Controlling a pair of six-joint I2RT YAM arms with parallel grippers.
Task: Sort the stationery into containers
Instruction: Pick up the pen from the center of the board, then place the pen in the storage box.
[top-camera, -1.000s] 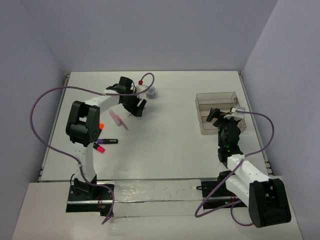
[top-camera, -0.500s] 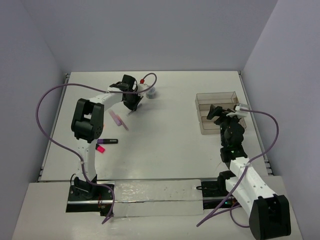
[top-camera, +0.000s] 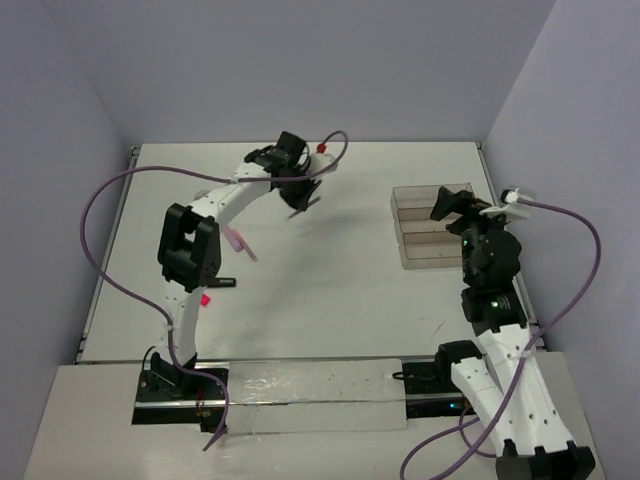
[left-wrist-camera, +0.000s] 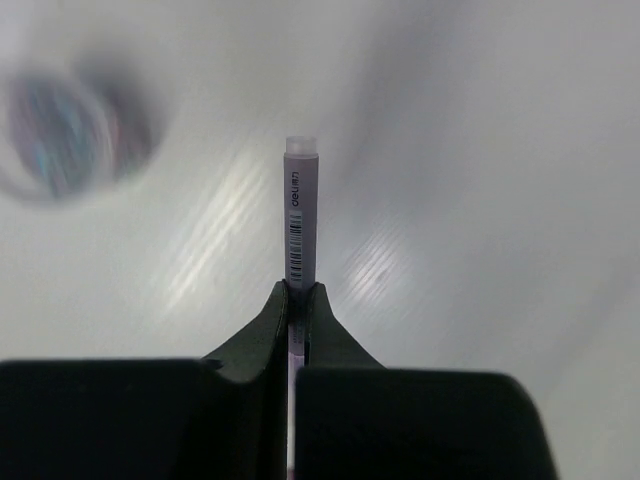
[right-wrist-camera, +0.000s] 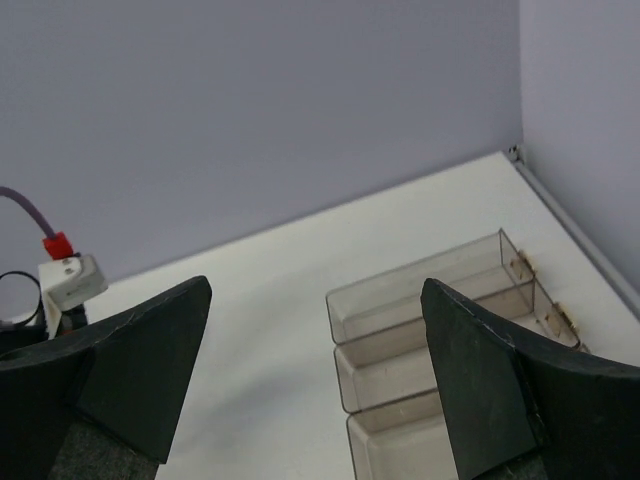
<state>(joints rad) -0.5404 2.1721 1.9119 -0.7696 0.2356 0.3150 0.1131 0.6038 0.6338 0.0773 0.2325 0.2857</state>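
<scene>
Left arm swung from the left-side pens to the tabletop's far middle. Right gripper (right-wrist-camera: 318, 290) gapes empty by the tray (top-camera: 432, 190) at the right edge. Left gripper (left-wrist-camera: 300, 290) has clamped the grey-purple pen (left-wrist-camera: 301, 215), held off the tabletop. Pick looks done; tray drop-off remains.

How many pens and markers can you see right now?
4. A grey-purple pen in the left claw; a pale pink pen, black marker and magenta marker on the table by the left arm, which may hide others.
</scene>
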